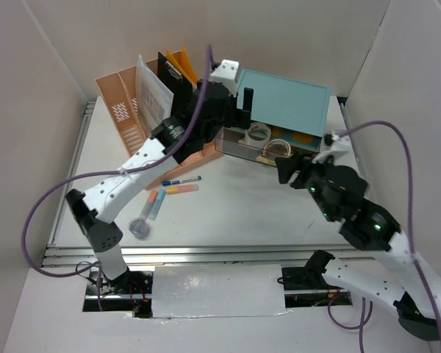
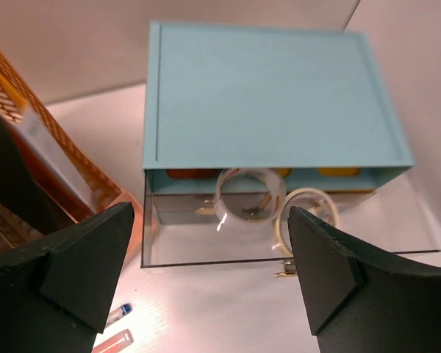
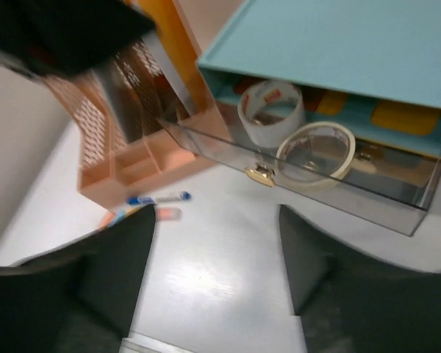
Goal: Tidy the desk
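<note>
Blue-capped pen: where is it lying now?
In the top view the pen lies left of centre, between the pink organizer and an orange marker.

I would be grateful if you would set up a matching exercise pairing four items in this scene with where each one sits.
Items:
1. clear plastic tape roll
2. white marker with a blue cap
3. small round clear dish
4. black flat clipboard

Places:
A. standing in the pink slotted file organizer
B. on the white flat desk, near its front left corner
C. inside the open transparent drawer of the teal cabinet
D. lying on the desk, just beside the organizer's low front end

Pairs: 1-C; 2-D; 3-B; 4-A.
</note>
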